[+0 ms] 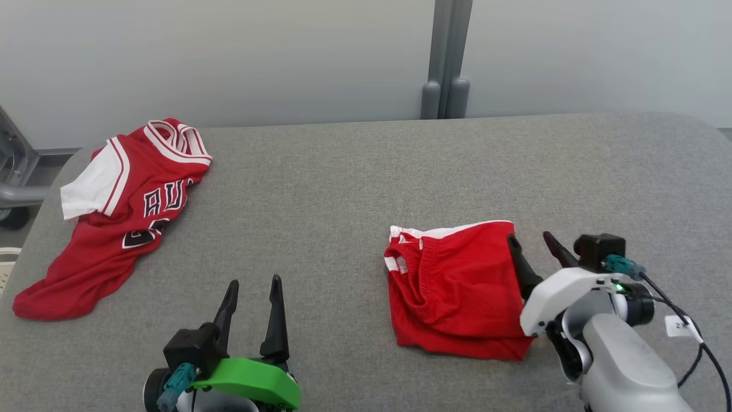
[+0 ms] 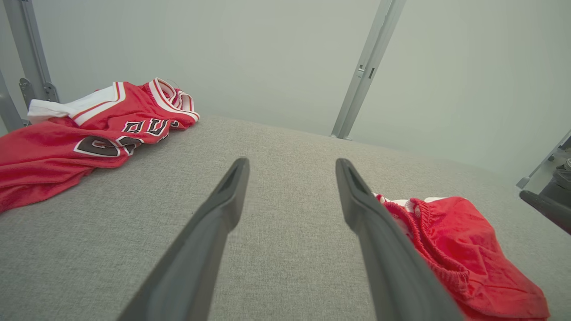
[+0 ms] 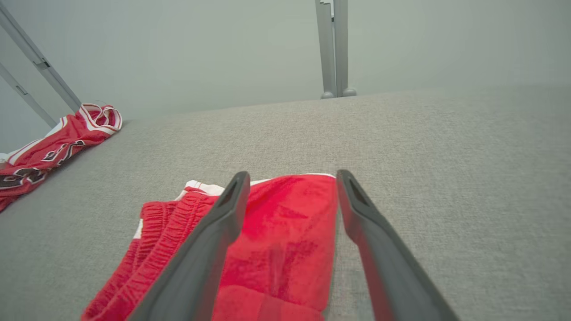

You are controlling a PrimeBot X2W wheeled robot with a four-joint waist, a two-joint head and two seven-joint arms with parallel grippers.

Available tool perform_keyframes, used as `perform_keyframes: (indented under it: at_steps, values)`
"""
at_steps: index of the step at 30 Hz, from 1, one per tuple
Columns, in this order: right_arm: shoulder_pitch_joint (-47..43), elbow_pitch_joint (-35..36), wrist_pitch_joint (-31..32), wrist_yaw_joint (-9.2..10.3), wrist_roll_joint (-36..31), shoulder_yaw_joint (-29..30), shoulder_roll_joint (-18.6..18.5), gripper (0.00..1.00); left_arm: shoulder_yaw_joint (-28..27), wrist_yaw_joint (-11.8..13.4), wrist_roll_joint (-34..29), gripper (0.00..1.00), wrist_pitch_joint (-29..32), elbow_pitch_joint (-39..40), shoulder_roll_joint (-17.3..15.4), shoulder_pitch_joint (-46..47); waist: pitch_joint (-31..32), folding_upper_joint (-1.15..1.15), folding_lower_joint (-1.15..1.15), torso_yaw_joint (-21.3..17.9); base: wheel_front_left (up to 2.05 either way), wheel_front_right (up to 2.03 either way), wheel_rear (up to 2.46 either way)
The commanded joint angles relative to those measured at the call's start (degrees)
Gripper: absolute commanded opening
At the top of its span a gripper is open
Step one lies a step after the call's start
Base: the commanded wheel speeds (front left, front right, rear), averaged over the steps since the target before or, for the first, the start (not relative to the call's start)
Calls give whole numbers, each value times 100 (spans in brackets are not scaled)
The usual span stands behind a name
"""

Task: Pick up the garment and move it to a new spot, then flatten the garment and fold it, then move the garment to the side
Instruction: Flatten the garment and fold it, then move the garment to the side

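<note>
shorts (image 1: 457, 286), one folded red pair, lie right of centre on the grey table (image 1: 343, 189); one red jersey (image 1: 114, 217) lies far left; left gripper (image 1: 255, 280) and right gripper (image 1: 528, 236) both have their jaws spread

shorts (image 1: 457, 292): red (white trim) | jersey (image 1: 114, 229): red, white, dark lettering | table (image 1: 343, 200): grey

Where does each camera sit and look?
Head view: on the head, looking down at table, jersey and shorts; both open jaws show.
Left wrist view: on the left wrist, looking across the table between the left jaws.
Right wrist view: on the right wrist, looking along the right jaws over the shorts.
Shared: all see jersey and shorts.
</note>
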State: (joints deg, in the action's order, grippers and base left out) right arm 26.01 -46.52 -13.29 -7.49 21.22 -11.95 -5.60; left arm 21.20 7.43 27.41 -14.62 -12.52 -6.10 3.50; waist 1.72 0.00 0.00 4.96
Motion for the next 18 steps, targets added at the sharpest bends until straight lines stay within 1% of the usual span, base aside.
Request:
perform_keyframes:
  at_steps: [1, 5, 8, 13, 18]
  values:
    - [-166, 51, 67, -1, -54, 133, -52, 100, 9, 17, 15, 100, -13, 14, 2, -83, 5, 0, 0, -17, 0, 0, 0]
    - [-442, 207, 339, -1, -179, 476, -144, 100, 25, 2, 26, 100, -17, 13, 2, -101, -8, 0, 0, -14, 0, 0, 0]
    - [-589, 345, 686, -1, -120, 530, -161, 100, 40, 7, 27, 100, -17, 24, 5, -97, -33, 0, 0, 18, 0, 0, 0]
    - [-657, 572, 1348, -1, 251, 427, -252, 100, 79, 3, 26, 100, -5, -1, 6, -29, -95, 0, 0, 154, 0, 0, 0]
    - [-552, 653, 1945, -1, 752, 310, -453, 100, 110, 18, 15, 100, -5, -13, 6, 24, -155, 0, 0, 347, 0, 0, 0]
